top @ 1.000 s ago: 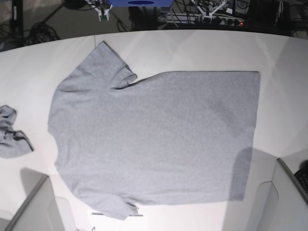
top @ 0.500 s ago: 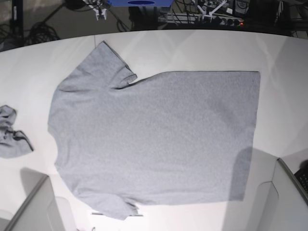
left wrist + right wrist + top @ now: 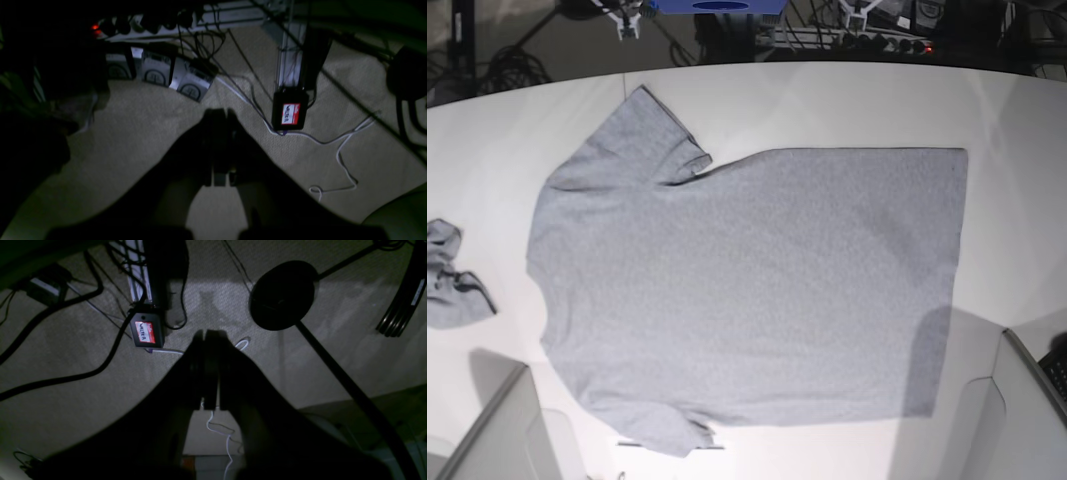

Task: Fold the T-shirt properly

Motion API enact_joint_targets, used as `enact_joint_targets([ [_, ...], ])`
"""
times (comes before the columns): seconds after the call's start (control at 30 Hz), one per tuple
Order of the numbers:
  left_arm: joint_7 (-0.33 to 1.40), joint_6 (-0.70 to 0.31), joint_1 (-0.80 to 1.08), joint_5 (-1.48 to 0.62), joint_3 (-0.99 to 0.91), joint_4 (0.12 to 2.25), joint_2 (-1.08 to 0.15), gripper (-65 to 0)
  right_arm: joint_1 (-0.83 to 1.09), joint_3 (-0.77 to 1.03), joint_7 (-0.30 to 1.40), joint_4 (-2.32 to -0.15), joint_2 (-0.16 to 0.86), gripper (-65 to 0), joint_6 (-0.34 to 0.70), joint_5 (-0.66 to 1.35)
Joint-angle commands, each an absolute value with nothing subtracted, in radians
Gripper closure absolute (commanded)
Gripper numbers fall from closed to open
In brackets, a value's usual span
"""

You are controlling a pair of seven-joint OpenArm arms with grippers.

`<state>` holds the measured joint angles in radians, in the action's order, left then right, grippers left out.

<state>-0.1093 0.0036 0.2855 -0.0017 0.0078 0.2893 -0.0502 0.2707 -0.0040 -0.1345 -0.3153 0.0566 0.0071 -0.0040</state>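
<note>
Zero folds made: the T-shirt (image 3: 747, 285) lies spread flat on the white table (image 3: 847, 105), blank side up, collar end left, hem right, one sleeve toward the far-left, the other at the near edge. No lettering shows. A small grey cloth lump (image 3: 452, 280) sits apart at the left edge, not touching it. Left gripper (image 3: 220, 116) and right gripper (image 3: 210, 338) both have jaws pressed together, holding nothing, pointed at carpet and cables off the table. Judgement: everything is left: sleeves in, sides over, then halving.
</note>
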Motion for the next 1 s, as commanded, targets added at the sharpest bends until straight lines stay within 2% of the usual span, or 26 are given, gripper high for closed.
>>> enact_joint_targets([
  [0.0,-0.116,0.01,0.302,-0.004,0.007,0.3,-0.051,0.0,0.297,-0.004,-0.14,-0.343,0.062,0.0,0.001,-0.004],
  [0.17,-0.119,0.01,0.387,-0.005,-0.001,0.414,-0.077,0.0,0.404,0.002,-0.137,-0.486,0.062,0.0,0.001,-0.001],
  [0.47,-0.12,0.01,0.662,-0.007,-0.002,0.829,-0.147,0.0,0.613,0.007,-0.13,-0.792,0.081,0.0,-0.002,0.002],
  [0.7,-0.12,0.01,0.866,-0.045,-0.064,1.139,-0.16,0.0,0.746,0.159,0.013,-1.102,0.074,0.0,-0.001,0.002],
  [0.97,-0.14,0.01,1.015,-0.053,-0.087,1.36,-0.231,0.0,0.826,0.251,0.145,-1.363,0.068,0.0,-0.001,0.002],
])
